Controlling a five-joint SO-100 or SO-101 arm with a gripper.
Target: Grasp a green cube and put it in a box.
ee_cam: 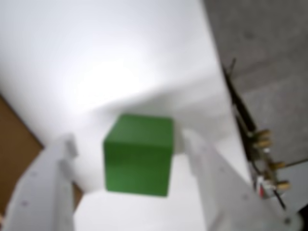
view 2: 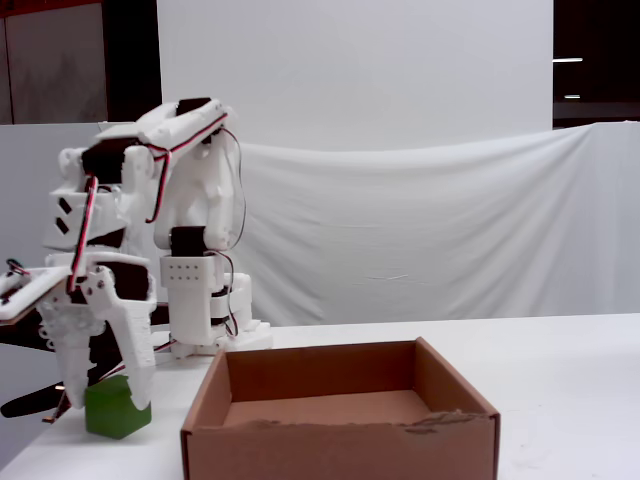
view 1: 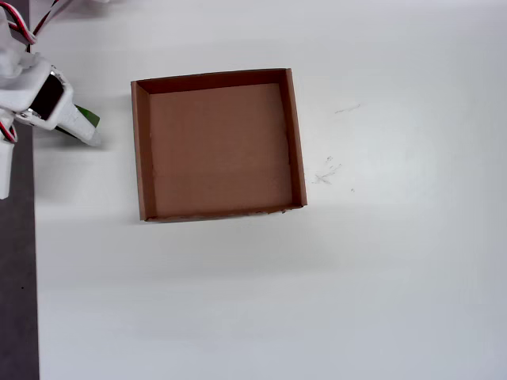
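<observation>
Gripper (ee_cam: 130, 159) is sitting with its white fingers (ee_cam: 45, 187) spread on either side of the green cube (ee_cam: 139, 154), looks like it's straddling it, not squeezing yet, since there's a gap on both sides in the wrist view. Cube's resting on the white table (view 1: 396, 277), just left of the box (view 1: 140, 150) in the overhead view. Box is lying empty, and its near wall is standing between cube and floor, so I'm guessing a lift is needed.

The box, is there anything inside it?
No. In the overhead view the box shows only its bare brown floor. The green cube sits outside it on the table, between the gripper fingers. In the fixed view the front wall hides part of the floor.
</observation>
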